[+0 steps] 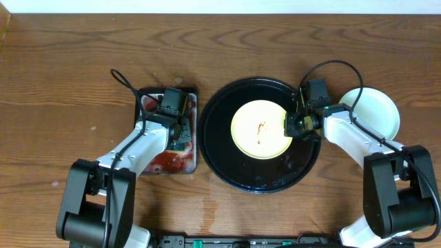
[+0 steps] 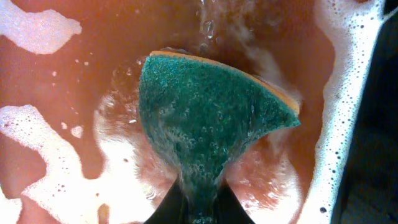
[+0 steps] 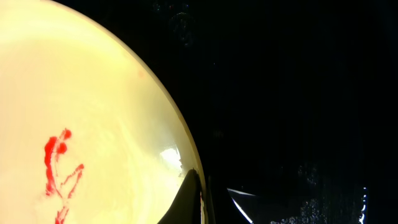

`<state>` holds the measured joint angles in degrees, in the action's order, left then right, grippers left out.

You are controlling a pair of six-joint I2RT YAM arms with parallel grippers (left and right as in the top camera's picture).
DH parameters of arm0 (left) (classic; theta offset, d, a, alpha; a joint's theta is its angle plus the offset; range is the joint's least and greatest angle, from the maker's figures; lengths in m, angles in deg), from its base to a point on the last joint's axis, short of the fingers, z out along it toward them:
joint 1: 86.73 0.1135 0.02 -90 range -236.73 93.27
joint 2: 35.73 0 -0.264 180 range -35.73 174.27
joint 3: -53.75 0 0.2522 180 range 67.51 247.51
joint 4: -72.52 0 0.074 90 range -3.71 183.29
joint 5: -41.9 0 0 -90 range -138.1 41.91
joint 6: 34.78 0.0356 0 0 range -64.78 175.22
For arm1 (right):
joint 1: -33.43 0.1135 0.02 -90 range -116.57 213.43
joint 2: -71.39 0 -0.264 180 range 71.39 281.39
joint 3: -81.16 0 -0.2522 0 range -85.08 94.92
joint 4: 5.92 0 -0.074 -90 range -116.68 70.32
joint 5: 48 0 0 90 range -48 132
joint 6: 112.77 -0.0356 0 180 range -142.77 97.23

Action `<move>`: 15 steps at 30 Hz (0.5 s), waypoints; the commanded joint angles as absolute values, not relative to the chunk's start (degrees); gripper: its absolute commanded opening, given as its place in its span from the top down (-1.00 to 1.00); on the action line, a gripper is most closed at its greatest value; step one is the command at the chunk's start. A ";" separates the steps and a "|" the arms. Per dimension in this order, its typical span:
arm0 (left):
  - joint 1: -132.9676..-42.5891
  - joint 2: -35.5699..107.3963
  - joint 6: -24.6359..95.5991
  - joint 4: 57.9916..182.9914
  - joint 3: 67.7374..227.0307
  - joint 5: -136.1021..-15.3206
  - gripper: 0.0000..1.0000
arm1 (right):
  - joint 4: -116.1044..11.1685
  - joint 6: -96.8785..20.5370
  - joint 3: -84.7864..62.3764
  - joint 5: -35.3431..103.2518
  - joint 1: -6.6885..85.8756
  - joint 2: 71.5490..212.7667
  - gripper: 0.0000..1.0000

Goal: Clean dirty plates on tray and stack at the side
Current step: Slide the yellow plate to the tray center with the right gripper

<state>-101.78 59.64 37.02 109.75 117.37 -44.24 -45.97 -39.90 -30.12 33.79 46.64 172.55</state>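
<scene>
We find no text, label, brand, number or sign that can be read in any view. The red mark on the pale yellow plate (image 3: 93, 112) is a loose smear, not a character. A small green spot (image 1: 322, 107) on the right arm (image 1: 351, 134) is perhaps an indicator, but it is too small for us to tell.

The left gripper (image 2: 199, 204) pinches a green, orange-backed sponge (image 2: 211, 118) that fans out ahead of the claw over reddish liquid (image 2: 124, 37) patched with white foam (image 2: 37, 28); a dark wall (image 2: 379, 137) stands to its right.
</scene>
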 commanded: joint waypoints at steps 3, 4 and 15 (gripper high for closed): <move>-101.52 59.33 36.74 109.99 117.35 -43.32 0.85 | -46.53 -39.90 -31.26 32.52 47.04 172.75 0.97; -101.52 58.63 36.74 109.97 117.35 -43.34 0.85 | -46.53 -39.88 -31.26 32.54 47.04 172.75 0.97; -101.52 53.43 36.72 111.96 117.33 -43.36 -0.17 | -46.60 -39.88 -31.26 32.74 47.04 172.75 0.98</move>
<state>-101.76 53.78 36.94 110.93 117.37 -44.24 -46.03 -39.92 -30.12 33.77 46.64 172.55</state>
